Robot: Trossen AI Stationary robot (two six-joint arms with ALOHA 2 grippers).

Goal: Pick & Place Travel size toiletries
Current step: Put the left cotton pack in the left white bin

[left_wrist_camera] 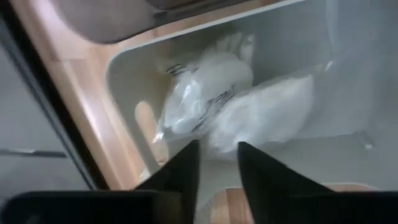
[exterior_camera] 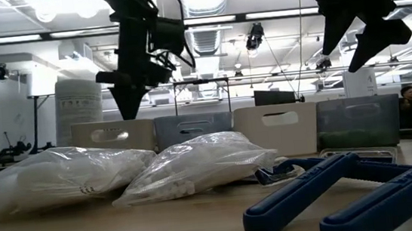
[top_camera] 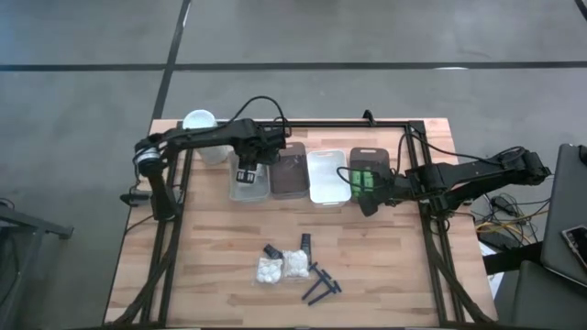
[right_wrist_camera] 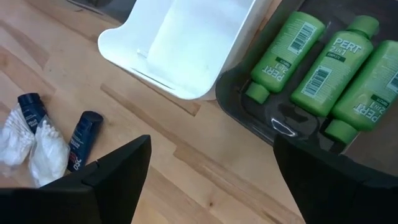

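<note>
Left gripper (top_camera: 246, 172) poised over the light grey tray (top_camera: 249, 190), the leftmost of four in the row; fingers (left_wrist_camera: 180, 174) a narrow gap apart, clamped on nothing. Directly below the tips, inside that tray — two white lumpy packets (left_wrist_camera: 211, 93), one lying partly on the other. Behind the arm, at the table's far left corner, a tall white cylinder (top_camera: 199, 122).

Next along from that gripper: brown tray (top_camera: 291, 174), then white tray (top_camera: 326, 176), inside bare in the right wrist view.

Right gripper (top_camera: 370, 203) hanging at the near edge of the dark grey tray (top_camera: 369, 157), rightmost in the row; fingers (right_wrist_camera: 118, 168) spread wide, holding nothing. Just ahead of the tips, in that tray — three small green bottles (right_wrist_camera: 320, 65) lying side by side, the outer two with caps toward the gripper, the middle one's cap away from it.

Well short of both grippers, on the open wooden table (top_camera: 211, 257) toward its near edge, the loose items: two more white packets (top_camera: 282, 267) touching side by side; small black blocks (top_camera: 271, 250) just behind them; dark blue T-shaped razors (top_camera: 320, 284) to their right, a few lying across one another. In the low view, packets (exterior_camera: 120, 173) and razor handles (exterior_camera: 327, 195) up close, trays standing in a row behind, both grippers raised above the tray rims.
</note>
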